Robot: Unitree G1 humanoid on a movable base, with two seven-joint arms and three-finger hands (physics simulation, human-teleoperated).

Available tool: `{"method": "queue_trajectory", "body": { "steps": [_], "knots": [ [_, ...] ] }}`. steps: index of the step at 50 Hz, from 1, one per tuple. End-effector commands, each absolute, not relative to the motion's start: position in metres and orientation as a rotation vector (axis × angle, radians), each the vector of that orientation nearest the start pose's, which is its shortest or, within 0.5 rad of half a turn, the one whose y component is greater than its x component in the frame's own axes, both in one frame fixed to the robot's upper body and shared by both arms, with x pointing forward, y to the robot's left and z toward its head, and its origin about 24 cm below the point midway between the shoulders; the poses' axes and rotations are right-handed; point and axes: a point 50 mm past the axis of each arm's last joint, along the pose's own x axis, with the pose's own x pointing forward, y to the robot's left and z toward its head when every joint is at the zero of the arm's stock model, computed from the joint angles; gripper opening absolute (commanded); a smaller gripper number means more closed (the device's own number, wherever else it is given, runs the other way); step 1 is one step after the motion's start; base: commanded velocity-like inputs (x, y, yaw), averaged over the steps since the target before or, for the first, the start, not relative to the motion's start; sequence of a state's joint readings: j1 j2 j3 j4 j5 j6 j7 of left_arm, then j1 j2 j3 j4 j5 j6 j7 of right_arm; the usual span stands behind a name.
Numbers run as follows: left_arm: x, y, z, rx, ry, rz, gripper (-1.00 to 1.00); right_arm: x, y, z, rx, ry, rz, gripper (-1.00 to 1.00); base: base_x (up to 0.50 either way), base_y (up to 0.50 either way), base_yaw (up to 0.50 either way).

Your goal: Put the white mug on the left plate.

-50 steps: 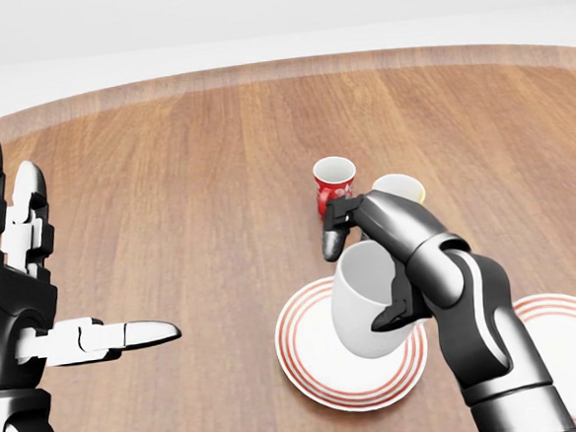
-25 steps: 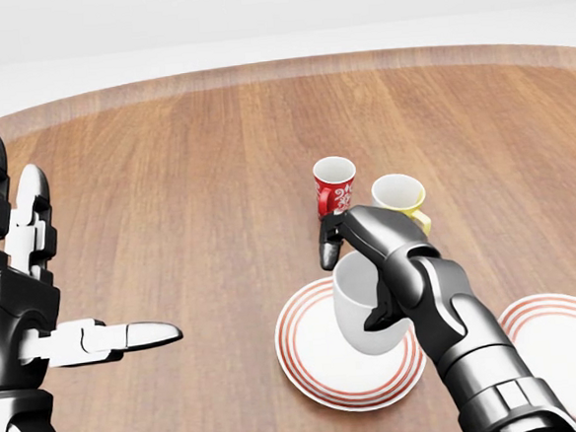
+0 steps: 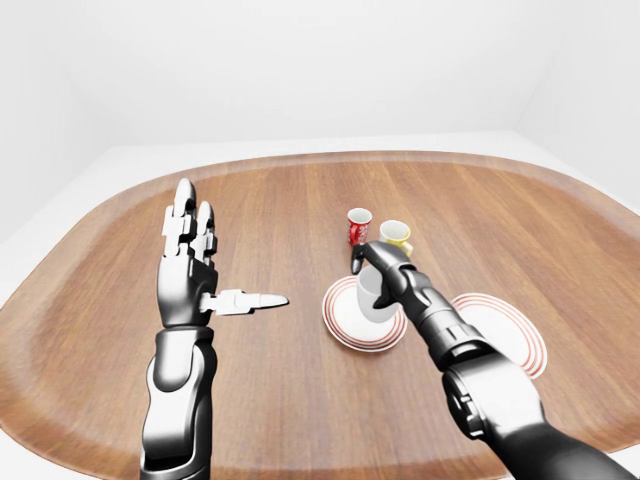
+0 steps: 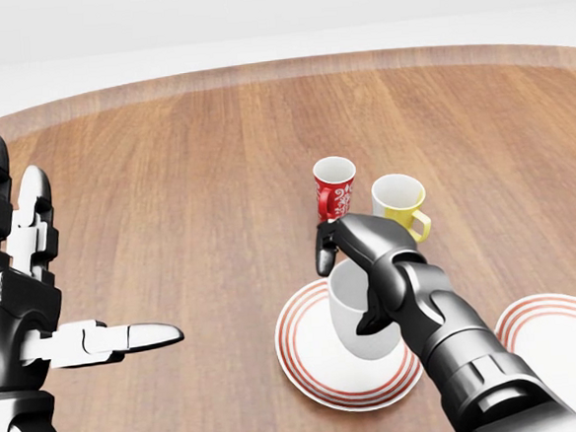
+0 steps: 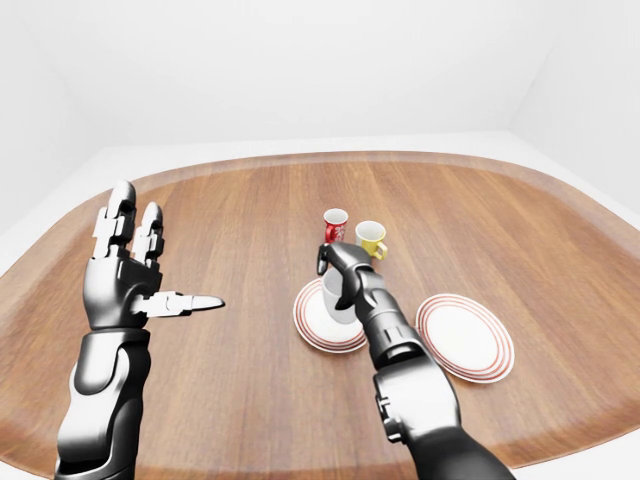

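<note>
Nearly done, by the look of it: white mug (image 4: 359, 315) held upright over the left plate (image 4: 308, 358), seemingly seated on or just above its centre, though actual contact cannot be told. Right hand (image 4: 366, 270) wrapped round the mug from the 1 o'clock side, fingers (image 4: 323, 251) closed over rim and wall. Left hand (image 4: 22, 294) raised well off at 9 o'clock in the head view, fingers spread, holding nothing. Red cup (image 4: 333, 187) and yellow mug (image 4: 399, 204) standing on the desk (image 4: 167, 185) at 12 and 1 o'clock of the plate, close to the right hand's knuckles. Second plate (image 5: 465, 337) at 3 o'clock, bare. Left to do, probably: settling the mug flat, letting go, and lifting clear without tipping it or brushing the cups behind.
</note>
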State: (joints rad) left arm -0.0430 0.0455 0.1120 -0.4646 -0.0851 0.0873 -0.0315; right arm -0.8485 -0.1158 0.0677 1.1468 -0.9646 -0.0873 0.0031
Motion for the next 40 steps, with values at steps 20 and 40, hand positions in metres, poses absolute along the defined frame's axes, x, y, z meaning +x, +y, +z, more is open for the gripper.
{"method": "queue_trajectory", "body": {
  "steps": [20, 40],
  "knots": [
    [0.240, 0.175, 0.153, -0.015, -0.434, 0.037, 1.00, 0.375, -0.118, 0.036, -1.101, 0.169, 0.253, -1.00, 0.00, 0.00, 0.00],
    [0.240, 0.175, 0.151, -0.015, -0.426, 0.038, 1.00, 0.367, -0.115, 0.021, -1.114, 0.189, 0.255, -1.00, 0.00, 0.00, 0.00]
  ]
}}
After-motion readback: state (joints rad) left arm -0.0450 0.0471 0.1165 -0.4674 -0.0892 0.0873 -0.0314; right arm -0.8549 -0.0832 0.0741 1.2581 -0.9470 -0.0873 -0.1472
